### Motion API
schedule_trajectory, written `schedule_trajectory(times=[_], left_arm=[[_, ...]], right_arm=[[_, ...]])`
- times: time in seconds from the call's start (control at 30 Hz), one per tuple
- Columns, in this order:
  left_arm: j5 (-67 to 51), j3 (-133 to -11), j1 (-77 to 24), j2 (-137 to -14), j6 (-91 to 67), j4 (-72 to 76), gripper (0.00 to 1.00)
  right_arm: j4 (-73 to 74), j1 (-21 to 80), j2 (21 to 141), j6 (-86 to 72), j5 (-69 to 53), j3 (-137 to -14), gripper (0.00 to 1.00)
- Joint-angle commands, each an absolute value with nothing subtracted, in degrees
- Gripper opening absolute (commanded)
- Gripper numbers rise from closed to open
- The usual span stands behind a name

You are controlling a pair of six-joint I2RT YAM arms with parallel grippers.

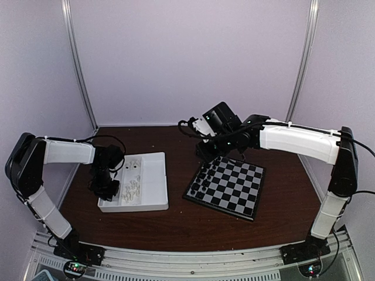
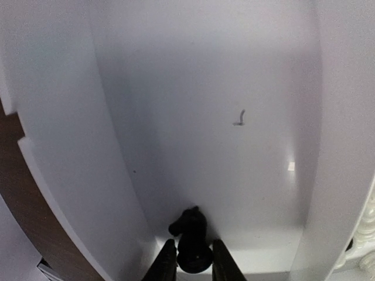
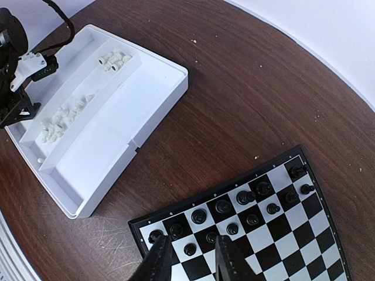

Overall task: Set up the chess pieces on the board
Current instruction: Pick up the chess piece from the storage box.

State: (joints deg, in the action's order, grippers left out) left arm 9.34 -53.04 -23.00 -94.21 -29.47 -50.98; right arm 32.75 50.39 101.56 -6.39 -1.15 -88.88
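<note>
My left gripper reaches down into the left compartment of the white tray. In the left wrist view its fingertips are shut on the base of a black knight, which lies on its side by the compartment's end. White chess pieces lie in the tray's middle compartment. The board lies to the right, with black chess pieces in two rows along its far-left edge. My right gripper hovers over that corner of the board, slightly open with nothing between its fingers.
The tray's right compartment holds nothing. Bare brown tabletop separates tray and board. Pale walls close in the back and both sides.
</note>
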Motion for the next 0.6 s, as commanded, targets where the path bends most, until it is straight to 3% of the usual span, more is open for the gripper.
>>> schedule_trajectory(times=[0.0,0.27,0.57], left_arm=[[11.90,-53.20,-24.07,-94.87,-29.60,-49.13,0.18],[15.02,-54.26,-27.28,-83.91,-29.78,-48.34,0.12],[5.64,-51.03,-31.98,-71.41,-24.79,-35.12,0.11]], right_arm=[[32.76,50.65,100.69,-7.03,-0.73,-88.27,0.28],[36.90,50.71,102.71,-9.41,-10.29,-93.46,0.30],[29.74,50.80,107.32,-22.63,-31.55,-94.62,0.33]])
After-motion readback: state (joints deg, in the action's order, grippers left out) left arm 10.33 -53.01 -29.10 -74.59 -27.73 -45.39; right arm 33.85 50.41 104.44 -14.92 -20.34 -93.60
